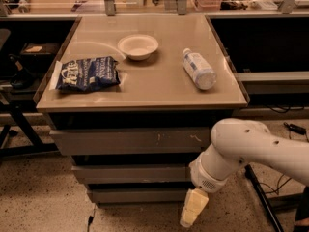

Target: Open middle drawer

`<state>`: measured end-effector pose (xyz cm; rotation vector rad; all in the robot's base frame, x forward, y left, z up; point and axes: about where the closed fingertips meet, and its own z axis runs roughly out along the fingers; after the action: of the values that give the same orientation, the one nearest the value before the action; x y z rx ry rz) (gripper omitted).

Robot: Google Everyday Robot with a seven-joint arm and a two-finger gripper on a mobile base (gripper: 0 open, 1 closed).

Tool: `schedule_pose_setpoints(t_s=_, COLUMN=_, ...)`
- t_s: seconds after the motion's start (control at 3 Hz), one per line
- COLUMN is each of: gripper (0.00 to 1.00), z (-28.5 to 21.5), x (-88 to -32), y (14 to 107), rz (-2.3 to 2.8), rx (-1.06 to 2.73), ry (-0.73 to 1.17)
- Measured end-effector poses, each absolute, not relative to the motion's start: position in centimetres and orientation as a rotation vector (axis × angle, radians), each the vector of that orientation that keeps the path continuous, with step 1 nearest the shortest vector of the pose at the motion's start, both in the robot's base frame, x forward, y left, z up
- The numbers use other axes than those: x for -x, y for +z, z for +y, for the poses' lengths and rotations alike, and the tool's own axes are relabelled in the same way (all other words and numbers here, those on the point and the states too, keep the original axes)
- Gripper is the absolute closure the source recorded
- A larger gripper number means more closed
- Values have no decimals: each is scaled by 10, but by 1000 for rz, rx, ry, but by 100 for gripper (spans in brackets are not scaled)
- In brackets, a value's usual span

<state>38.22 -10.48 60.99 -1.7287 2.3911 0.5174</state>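
Below the middle drawer [130, 174], right side, hangs the gripper [192, 210], grip unreadable; lift, hook its front, pull straight.

White arm [251, 149] bends in from the right; gripper [193, 209] hangs low, pointing down.

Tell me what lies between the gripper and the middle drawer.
Nothing, in the camera view: the gripper hangs below the middle drawer's right end, near the bottom drawer.
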Motion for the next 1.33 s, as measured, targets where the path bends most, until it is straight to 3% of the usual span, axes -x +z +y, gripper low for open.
schedule_pose_setpoints(t_s=0.67, gripper=0, z=-99, x=-379, y=595, rz=2380, rx=1737, ry=561)
schedule_pose_setpoints(t_s=1.33, gripper=0, z=-75, x=-406, y=522, rz=2366, rx=1687, ry=625)
